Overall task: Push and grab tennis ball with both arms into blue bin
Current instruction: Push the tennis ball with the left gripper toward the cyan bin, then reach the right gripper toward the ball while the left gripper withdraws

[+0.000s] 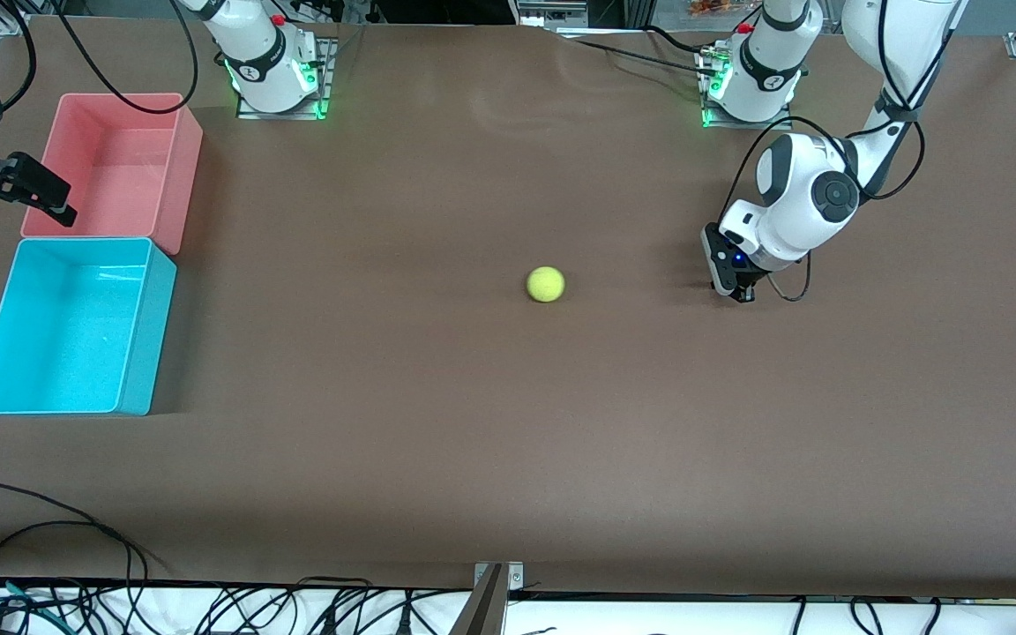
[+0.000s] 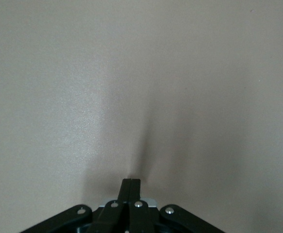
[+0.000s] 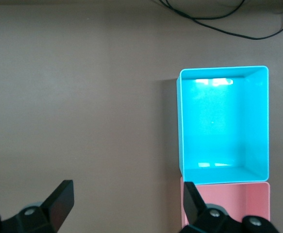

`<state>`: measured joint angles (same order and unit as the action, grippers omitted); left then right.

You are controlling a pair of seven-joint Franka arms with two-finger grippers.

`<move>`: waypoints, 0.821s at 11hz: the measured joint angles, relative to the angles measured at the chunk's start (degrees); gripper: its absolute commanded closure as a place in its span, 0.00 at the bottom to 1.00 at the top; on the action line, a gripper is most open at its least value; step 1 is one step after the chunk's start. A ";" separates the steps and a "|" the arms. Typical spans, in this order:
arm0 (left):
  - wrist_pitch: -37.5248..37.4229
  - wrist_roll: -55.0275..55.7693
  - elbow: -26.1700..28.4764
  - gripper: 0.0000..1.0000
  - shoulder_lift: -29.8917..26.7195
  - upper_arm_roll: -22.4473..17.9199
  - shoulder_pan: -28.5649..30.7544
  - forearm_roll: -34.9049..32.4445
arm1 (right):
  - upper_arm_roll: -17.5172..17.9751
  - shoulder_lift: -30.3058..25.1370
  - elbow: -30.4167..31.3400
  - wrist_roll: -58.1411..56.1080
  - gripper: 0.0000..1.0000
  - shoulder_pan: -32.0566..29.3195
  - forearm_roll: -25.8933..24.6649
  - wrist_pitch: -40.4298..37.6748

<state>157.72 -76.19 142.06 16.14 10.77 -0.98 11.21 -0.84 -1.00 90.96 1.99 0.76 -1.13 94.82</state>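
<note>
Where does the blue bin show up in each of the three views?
Front view: the blue bin sits at the right arm's end of the table, nearer the camera than the pink bin, touching it.
Left wrist view: not in it; only bare table and the shut left gripper.
Right wrist view: right of centre.
Shared landmark: the pink bin beside it.
</note>
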 measured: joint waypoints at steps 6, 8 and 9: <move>0.00 0.00 0.00 1.00 0.05 -0.03 0.00 0.00 | 0.42 2.10 0.00 1.91 0.00 0.31 1.85 3.02; 0.00 0.00 0.00 1.00 0.05 -0.04 0.00 0.00 | 0.53 2.52 0.04 2.23 0.00 0.94 1.96 3.05; 0.00 0.00 0.00 0.96 0.05 -0.06 0.00 0.00 | 0.60 3.02 0.12 2.24 0.00 1.93 2.07 2.87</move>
<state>157.72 -76.19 142.06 16.19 10.70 -0.98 11.21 -0.23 2.01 91.08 4.23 2.68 0.94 97.70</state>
